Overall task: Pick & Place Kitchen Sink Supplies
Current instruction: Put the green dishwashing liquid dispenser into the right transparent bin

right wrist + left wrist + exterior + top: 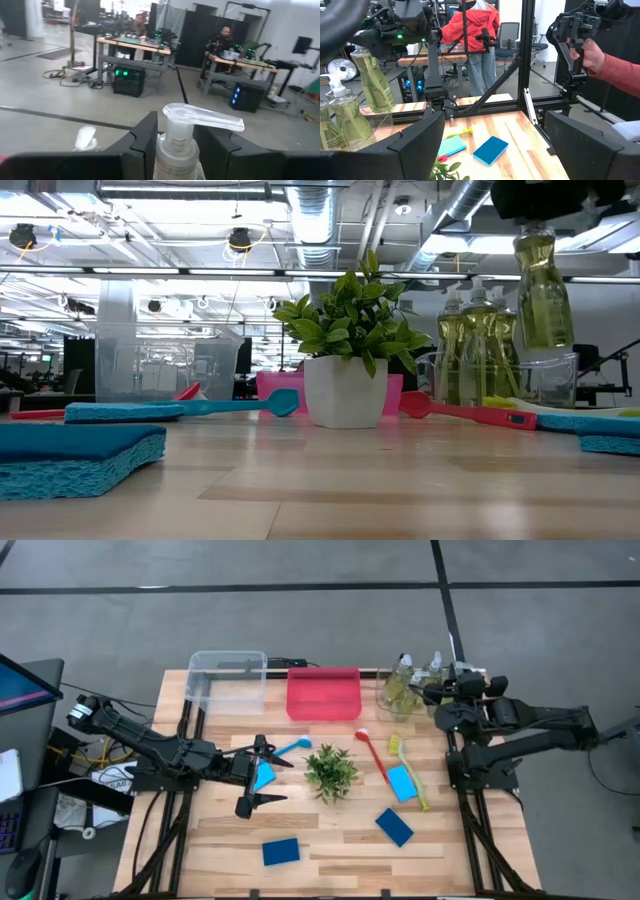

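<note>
My right gripper (437, 692) is at the table's far right, shut on a clear pump bottle of yellow-green liquid (543, 290). The bottle is above a clear container (545, 385) that holds more such bottles (470, 345). My left gripper (262, 776) is open at the table's left middle. Its fingers are held level, high above a flat blue sponge (265, 776) that lies on the table. A blue brush (291, 748) lies just beyond it. A red brush (372, 754), a yellow brush (411, 778) and more blue sponges (394, 826) lie on the table. My right gripper pinches the bottle's neck (176, 145) just under the pump head (202, 117), one finger (145, 142) on each side. The fingers come level from the table's right side. The bottle hangs about upright below them, lifted clear above the container.
A small potted plant (331, 771) stands mid-table between my arms. A clear bin (228, 677) and a pink bin (323, 693) stand at the far edge. People show beyond the table, among them a sleeve and hand (600, 57) on a handle.
</note>
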Controlling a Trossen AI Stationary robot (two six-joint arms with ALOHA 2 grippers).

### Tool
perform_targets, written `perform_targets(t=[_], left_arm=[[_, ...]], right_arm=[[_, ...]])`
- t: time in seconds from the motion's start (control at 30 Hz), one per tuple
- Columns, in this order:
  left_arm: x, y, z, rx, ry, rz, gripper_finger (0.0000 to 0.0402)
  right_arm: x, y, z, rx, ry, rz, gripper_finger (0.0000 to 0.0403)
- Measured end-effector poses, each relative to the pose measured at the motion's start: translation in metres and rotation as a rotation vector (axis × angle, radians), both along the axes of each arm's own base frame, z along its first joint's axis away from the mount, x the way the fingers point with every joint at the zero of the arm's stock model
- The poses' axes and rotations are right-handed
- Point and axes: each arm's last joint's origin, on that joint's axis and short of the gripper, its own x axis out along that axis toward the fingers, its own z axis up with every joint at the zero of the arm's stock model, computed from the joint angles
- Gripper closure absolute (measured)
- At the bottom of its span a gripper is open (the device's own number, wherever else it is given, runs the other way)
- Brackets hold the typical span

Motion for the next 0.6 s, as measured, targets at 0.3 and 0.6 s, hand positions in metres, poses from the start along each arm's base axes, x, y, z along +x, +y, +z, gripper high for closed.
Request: perform_targets(t=[0.3, 0.6], left_arm=[[0.000, 0.000, 0.000, 0.002, -0.001, 0.000, 0.0056], [0.000, 0.000, 0.000, 0.002, 0.000, 0.000, 0.0056]], right_arm=[[0.003, -0.011, -0.002, -0.003, -0.058, -0.117, 0.0300], [0.018, -0.026, -0.011, -0.009, -0.079, -0.235, 0.0300]])
